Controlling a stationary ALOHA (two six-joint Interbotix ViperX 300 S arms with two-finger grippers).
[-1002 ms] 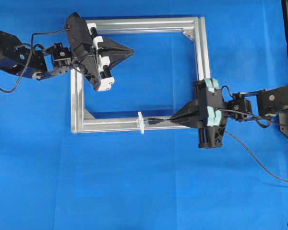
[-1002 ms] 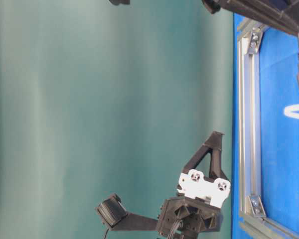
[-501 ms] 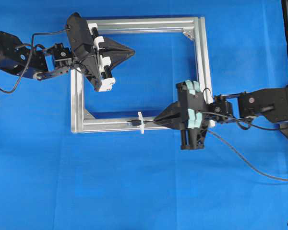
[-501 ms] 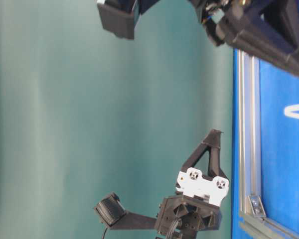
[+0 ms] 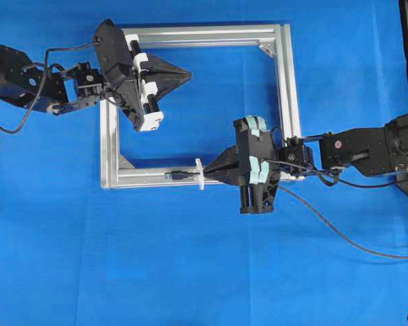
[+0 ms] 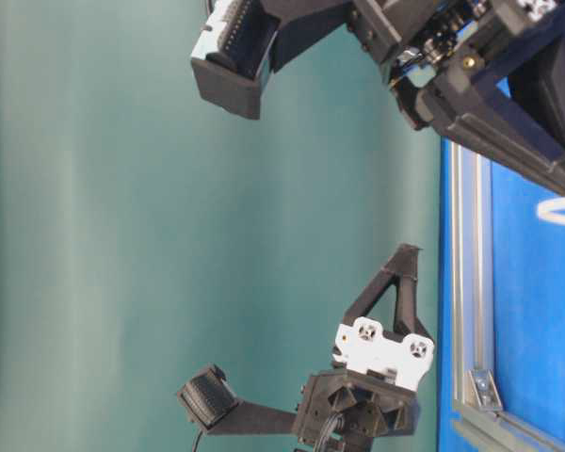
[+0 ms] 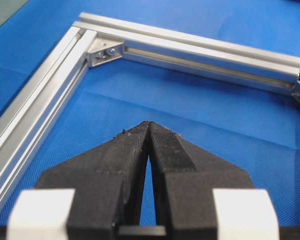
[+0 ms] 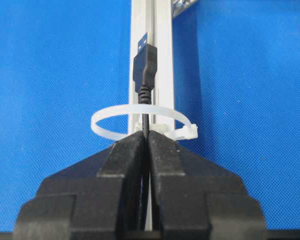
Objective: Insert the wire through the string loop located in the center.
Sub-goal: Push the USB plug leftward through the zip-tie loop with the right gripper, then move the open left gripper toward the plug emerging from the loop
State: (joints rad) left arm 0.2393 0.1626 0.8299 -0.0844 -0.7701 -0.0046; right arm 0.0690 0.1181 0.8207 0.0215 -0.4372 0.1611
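Blue cloth (image 5: 190, 272) underneath everything, matte and lightly textured, with a plain teal backdrop (image 6: 169, 235) behind in the table-level view; square aluminium frame (image 5: 285, 81) lying flat on top. Right gripper (image 8: 145, 137) pinched tight on the wire (image 8: 145, 107) just behind the plug (image 8: 144, 67), tips right at the string loop (image 8: 105, 116); plug already beyond the loop, over the frame's near bar. Left gripper (image 7: 149, 125) closed on nothing, hovering above the frame's far corner. Probably light and floppy, that wire, stiff only near the plug, so best gripped close behind it; thin, springy loop, likely easy to bend aside.
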